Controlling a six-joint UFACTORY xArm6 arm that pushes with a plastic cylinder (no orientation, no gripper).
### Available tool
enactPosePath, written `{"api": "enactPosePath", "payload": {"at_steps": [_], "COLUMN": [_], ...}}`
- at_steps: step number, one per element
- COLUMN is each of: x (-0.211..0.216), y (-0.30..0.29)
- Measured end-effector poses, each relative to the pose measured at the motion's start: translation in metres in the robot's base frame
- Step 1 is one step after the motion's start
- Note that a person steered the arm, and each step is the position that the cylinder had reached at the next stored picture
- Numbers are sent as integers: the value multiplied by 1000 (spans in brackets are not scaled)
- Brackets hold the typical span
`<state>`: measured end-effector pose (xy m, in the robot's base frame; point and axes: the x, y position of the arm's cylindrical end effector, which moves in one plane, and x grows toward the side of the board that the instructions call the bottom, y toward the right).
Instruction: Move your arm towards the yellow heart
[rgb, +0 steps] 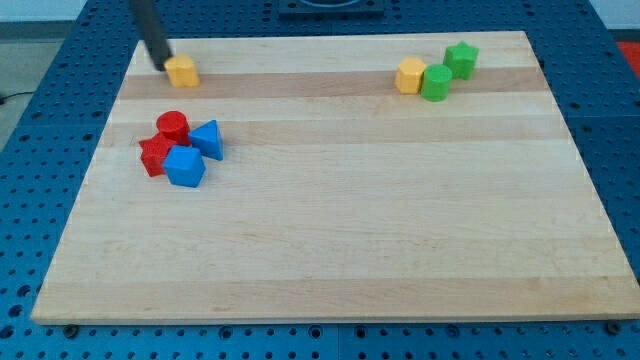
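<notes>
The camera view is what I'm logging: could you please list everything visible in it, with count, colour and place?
Yellow heart: one, yellow, near the board's top-left corner.
Yellow block: one, yellow, shape unclear, upper right, touching the green cylinder's left side.
Green cylinder: one, green, upper right, between the yellow block and the green star.
Green star: one, green, upper right, nearest the view's top.
Red cylinder: one, red, top of the left cluster.
Red star: one, red, left of that cluster.
Blue triangle: one, blue, right of that cluster.
Blue block: one, blue, angular, bottom of that cluster.
Wooden board: one, light wood, on a blue perforated surface.
My tip: one dark rod, at the yellow heart's left edge.
</notes>
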<state>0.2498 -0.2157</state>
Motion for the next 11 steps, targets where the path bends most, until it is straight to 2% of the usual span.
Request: {"api": "enactPosePath", "payload": {"at_steps": [1,2,3,4,5,6,7,8,9,10,11], "x": [0,-10,-11,-26,-19,-4,-2,-1,-11,-12,11], "y": [62,99,100,36,-15,6,61,72,47,-27,-50]}}
